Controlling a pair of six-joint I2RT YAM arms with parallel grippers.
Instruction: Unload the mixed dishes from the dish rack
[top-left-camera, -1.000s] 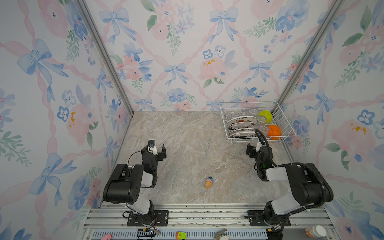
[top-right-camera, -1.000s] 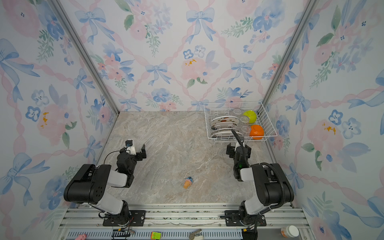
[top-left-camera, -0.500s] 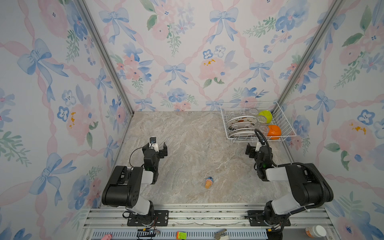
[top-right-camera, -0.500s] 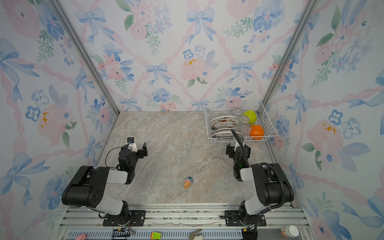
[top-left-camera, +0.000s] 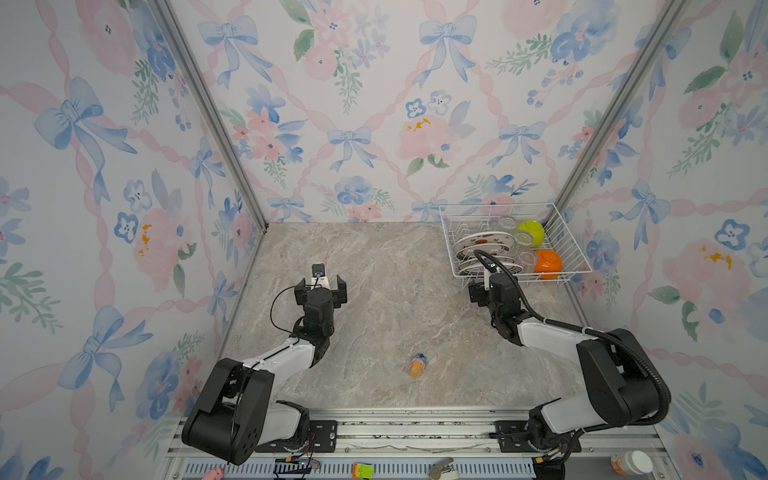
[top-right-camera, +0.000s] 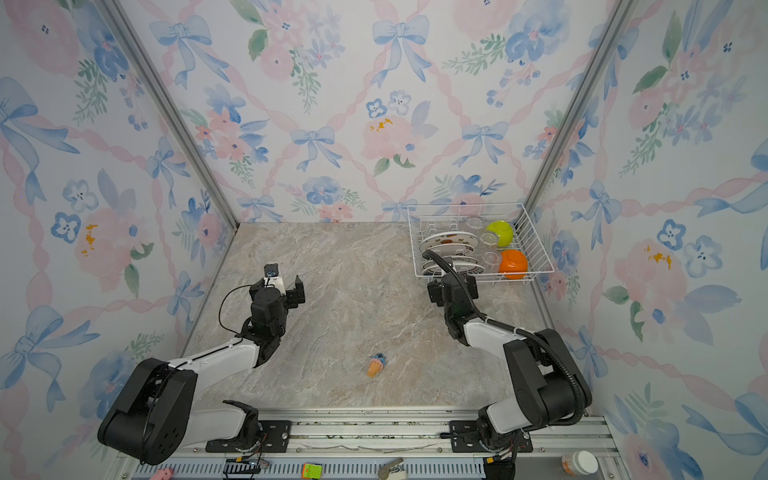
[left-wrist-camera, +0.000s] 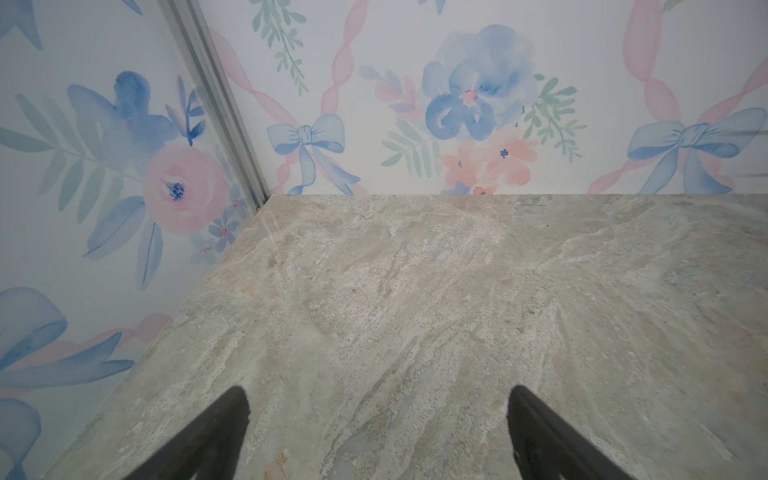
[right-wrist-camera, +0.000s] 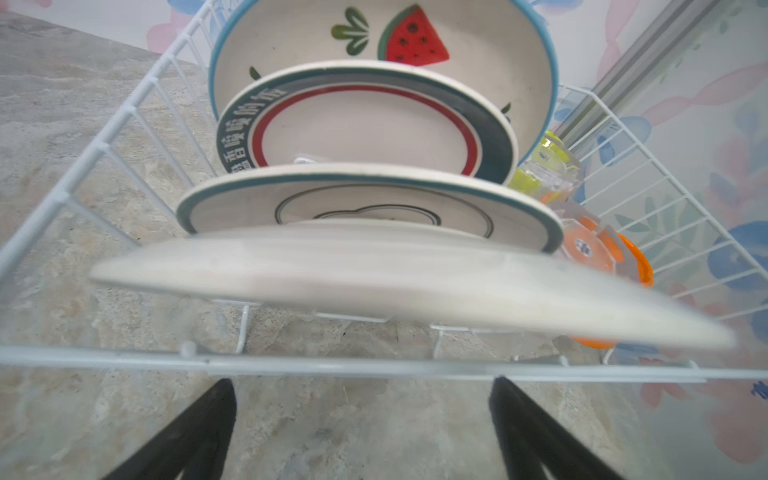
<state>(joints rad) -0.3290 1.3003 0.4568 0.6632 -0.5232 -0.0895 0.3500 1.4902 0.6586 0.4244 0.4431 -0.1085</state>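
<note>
The dish rack (top-left-camera: 498, 205) (top-right-camera: 465, 205) stands at the back right in both top views. It holds several upright plates (top-left-camera: 484, 241), small clear glasses (top-left-camera: 524, 239), a lime-green bowl (top-left-camera: 530, 232) and an orange bowl (top-left-camera: 548, 264). My right gripper (top-left-camera: 492, 284) (right-wrist-camera: 361, 388) is open and empty just outside the rack's front rim (right-wrist-camera: 374, 365), facing a plain white plate (right-wrist-camera: 415, 282), an emblem plate (right-wrist-camera: 374, 208) and a watermelon plate (right-wrist-camera: 374, 33) behind it. My left gripper (top-left-camera: 321, 286) (left-wrist-camera: 376, 399) hangs open over bare table at the left, far from the rack.
A small orange-and-blue toy (top-left-camera: 417, 365) (top-right-camera: 376, 365) lies on the marble table near the front middle. Flowered walls close in the left, back and right sides; the rack sits against the right wall. A white bottle (top-left-camera: 631, 462) stands on the front rail.
The left arm has stretched a little toward the back and right, its gripper still open. The right arm has moved to the left and a little up; the dishes have not moved.
</note>
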